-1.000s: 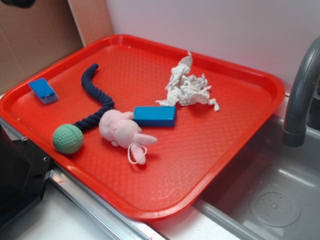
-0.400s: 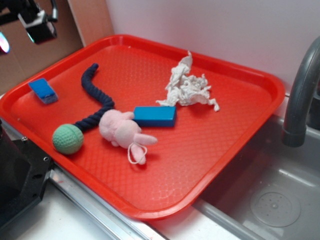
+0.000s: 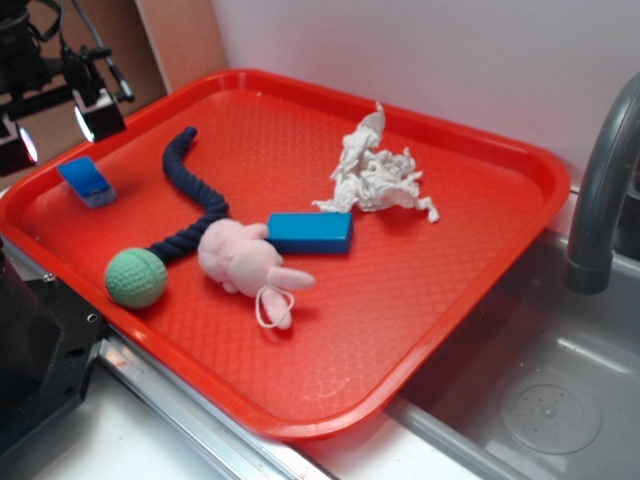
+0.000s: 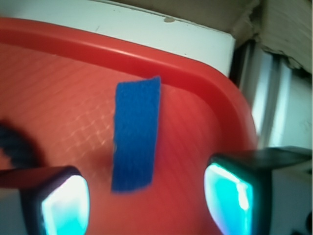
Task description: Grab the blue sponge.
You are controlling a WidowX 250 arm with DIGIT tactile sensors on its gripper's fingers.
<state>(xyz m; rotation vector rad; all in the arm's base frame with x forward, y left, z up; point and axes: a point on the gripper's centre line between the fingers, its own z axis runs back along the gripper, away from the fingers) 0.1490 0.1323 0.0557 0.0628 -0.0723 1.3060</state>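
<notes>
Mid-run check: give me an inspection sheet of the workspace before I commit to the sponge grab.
Surface: red tray, beside a sink.
Job's things: blue sponge flat near the tray's left rim; in the wrist view it lies between the fingers' line.
Clutter: blue block, pink plush, green ball, dark rope, white rag.
Grippers: gripper open, above the sponge, not touching it.
Cables: black leads on the arm.
Surroundings: grey faucet, sink basin, cardboard.
</notes>
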